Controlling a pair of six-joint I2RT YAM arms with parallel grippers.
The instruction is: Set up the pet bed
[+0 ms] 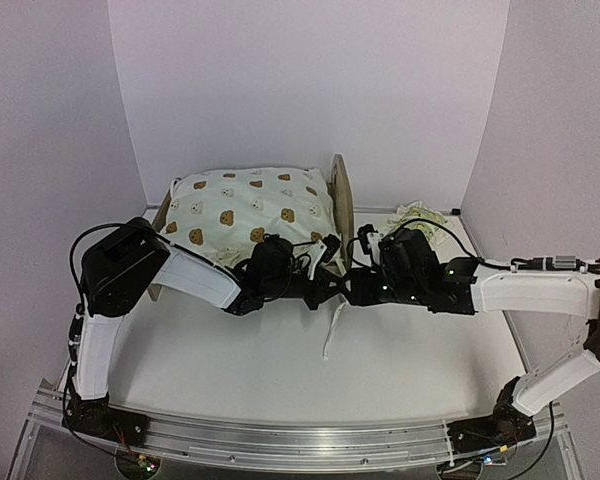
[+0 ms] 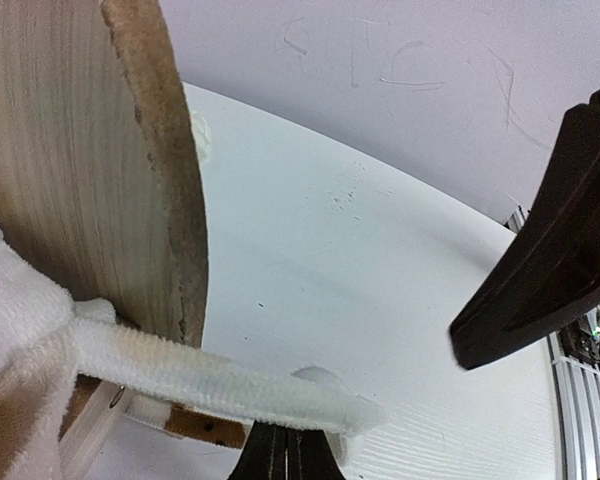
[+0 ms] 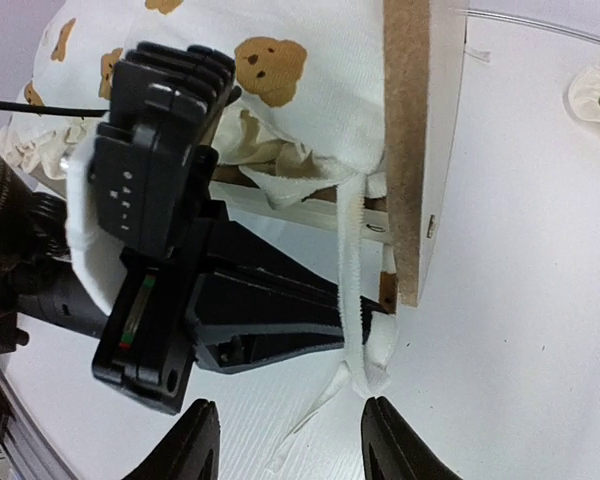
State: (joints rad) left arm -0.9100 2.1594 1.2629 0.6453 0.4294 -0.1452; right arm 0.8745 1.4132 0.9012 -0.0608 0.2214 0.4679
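Note:
The pet bed stands at the back of the table, its light-wood end board upright. The cream bear-print cushion lies on the bed. A white fuzzy tie strap runs from the cushion's corner down past the end board, and its loose end trails on the table. My left gripper is shut on this strap beside the board's foot. My right gripper faces it above the strap's loose end, jaws apart.
The small lemon-print pillow lies to the right of the bed near the back wall. Both arms meet at mid-table. White walls close in the back and sides. The white table reaches to the metal rail in front.

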